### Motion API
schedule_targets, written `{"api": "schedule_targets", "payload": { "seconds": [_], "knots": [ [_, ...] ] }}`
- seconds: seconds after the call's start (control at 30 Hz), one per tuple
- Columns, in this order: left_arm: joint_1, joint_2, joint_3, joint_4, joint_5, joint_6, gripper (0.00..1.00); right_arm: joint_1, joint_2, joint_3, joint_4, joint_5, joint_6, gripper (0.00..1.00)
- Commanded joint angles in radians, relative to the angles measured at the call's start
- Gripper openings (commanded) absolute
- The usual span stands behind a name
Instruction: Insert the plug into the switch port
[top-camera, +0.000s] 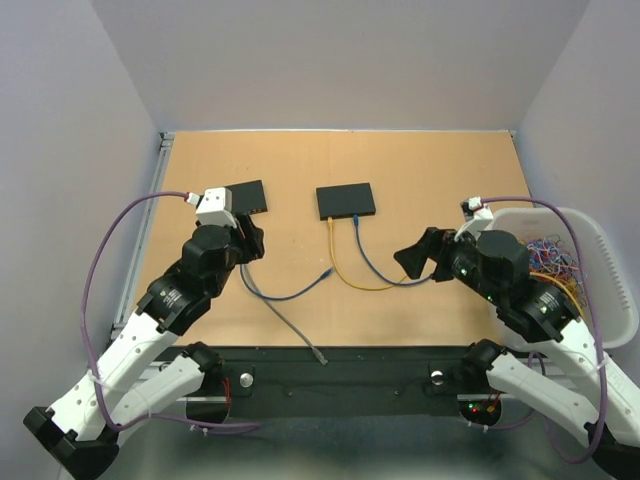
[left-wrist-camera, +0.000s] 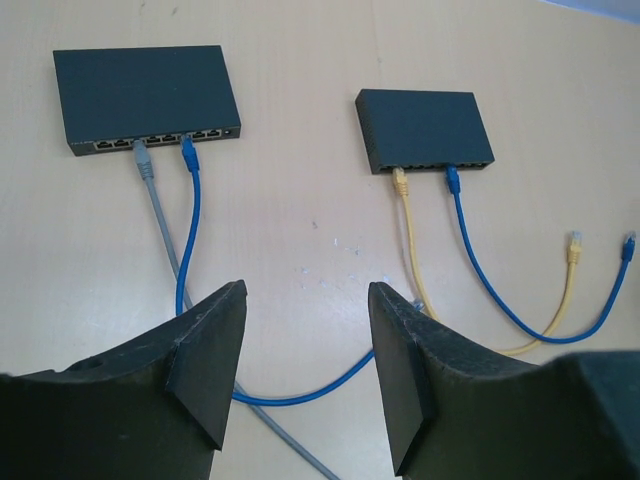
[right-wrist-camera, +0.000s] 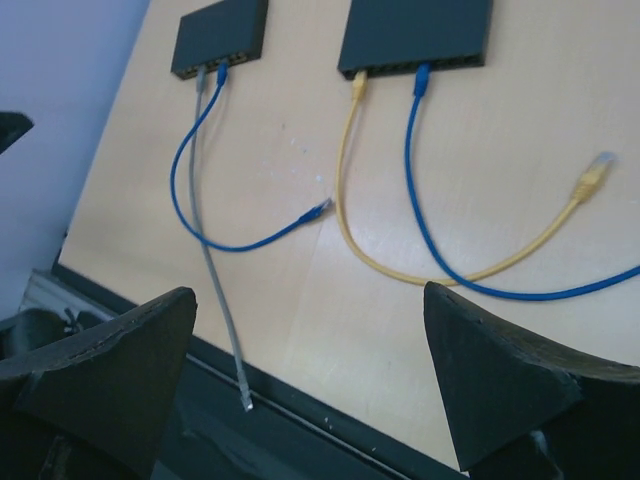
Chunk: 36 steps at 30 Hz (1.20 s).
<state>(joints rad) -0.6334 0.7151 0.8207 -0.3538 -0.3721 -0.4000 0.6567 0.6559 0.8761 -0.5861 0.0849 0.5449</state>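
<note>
Our left gripper and right gripper both gape, empty. The loose blue-cable plug, perhaps the intended one, lies on the tan table, apart from the flat black switch; insertion is not yet begun.

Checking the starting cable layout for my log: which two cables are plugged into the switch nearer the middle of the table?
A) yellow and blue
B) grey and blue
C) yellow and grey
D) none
A: a yellow cable and a blue cable sit in the front ports of the middle switch, while the grey cable runs to the other switch.
</note>
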Motion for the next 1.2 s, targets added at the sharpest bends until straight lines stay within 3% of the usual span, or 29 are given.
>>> {"api": "schedule_targets", "payload": {
  "seconds": [0.0,0.07,0.37,0.43,0.57,0.63,0.83,0.9,1.07,1.17],
  "knots": [
    [-0.002,-0.031,-0.023,0.045,-0.031,0.021,0.63,0.0,0.002,0.03,-0.093,0.103,-0.028,1.0],
    [0.0,-0.032,-0.032,0.053,-0.034,0.021,0.63,0.0,0.016,0.035,-0.093,0.031,-0.052,1.0],
    [0.04,0.001,-0.068,0.096,-0.077,-0.103,0.6,0.001,0.042,0.031,-0.087,0.041,-0.053,1.0],
    [0.041,0.007,-0.098,0.136,-0.109,-0.138,0.56,0.0,0.042,0.029,-0.087,0.035,-0.059,1.0],
    [0.04,-0.048,-0.196,0.228,-0.261,-0.169,0.56,0.0,0.031,0.027,-0.087,0.016,-0.065,1.0],
    [0.041,-0.084,-0.282,0.332,-0.356,-0.111,0.58,0.0,0.03,0.024,-0.086,0.018,-0.065,1.0],
    [0.041,-0.181,-0.494,0.668,-0.471,0.053,0.56,0.0,0.04,0.023,-0.084,0.012,-0.066,1.0],
    [0.041,-0.204,-0.537,0.7,-0.51,0.04,0.54,0.001,0.047,0.023,-0.084,0.0,-0.069,1.0],
    [0.041,-0.244,-0.684,0.978,-0.585,0.104,0.54,0.001,0.03,0.026,-0.081,-0.017,-0.072,1.0],
    [0.04,-0.244,-0.784,1.298,-0.564,0.336,0.55,0.0,0.011,0.024,-0.081,-0.019,-0.072,1.0]
  ]
}}
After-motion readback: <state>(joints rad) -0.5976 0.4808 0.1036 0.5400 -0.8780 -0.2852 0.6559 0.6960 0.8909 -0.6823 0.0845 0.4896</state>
